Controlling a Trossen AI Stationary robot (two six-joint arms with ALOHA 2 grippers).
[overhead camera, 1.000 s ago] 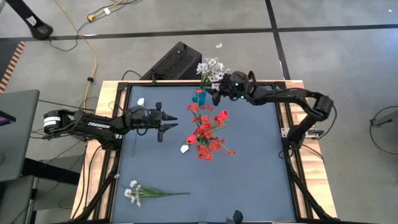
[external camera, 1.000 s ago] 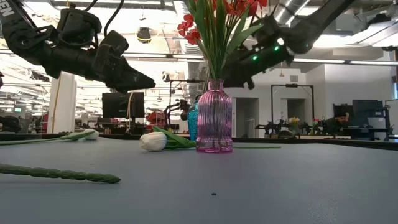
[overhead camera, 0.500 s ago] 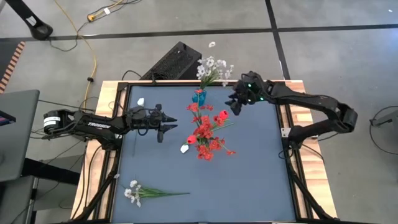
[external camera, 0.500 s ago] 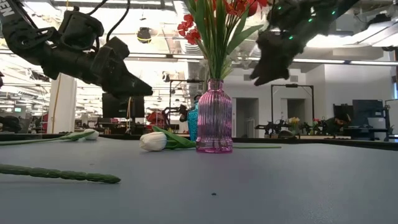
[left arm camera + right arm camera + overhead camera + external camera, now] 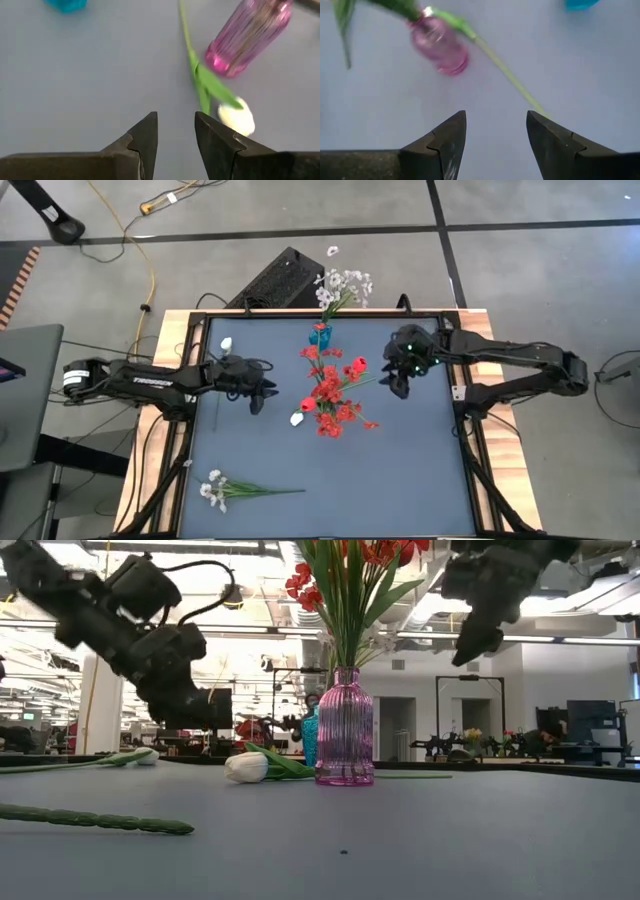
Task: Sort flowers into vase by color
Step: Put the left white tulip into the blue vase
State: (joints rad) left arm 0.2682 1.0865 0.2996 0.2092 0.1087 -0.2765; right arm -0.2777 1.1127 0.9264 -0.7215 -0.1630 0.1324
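A pink ribbed vase [image 5: 345, 730] holds the red flowers [image 5: 332, 392] at mid-table. A small blue vase [image 5: 320, 335] near the far edge holds whitish sprays [image 5: 343, 283]. A white tulip [image 5: 247, 767] lies on the table beside the pink vase, its head [image 5: 236, 119] ahead of my left gripper [image 5: 262, 395], which is open, tipped down and above the table. Another whitish spray [image 5: 215, 488] lies near the near-left corner. My right gripper [image 5: 397, 385] hovers open to the right of the pink vase [image 5: 440, 47], touching nothing.
A small white blossom [image 5: 227, 343] lies near the table's far-left corner. The near spray's long green stem [image 5: 90, 818] stretches across the near-left part. A black case [image 5: 280, 278] sits on the floor beyond the far edge. The table's near-right part [image 5: 400, 480] is bare.
My right gripper has drawn back from the blue vase toward the table's near right, past the pink vase; the whitish sprays stay standing in the blue vase. My left gripper has tipped its fingers downward and dropped lower, close to the white tulip.
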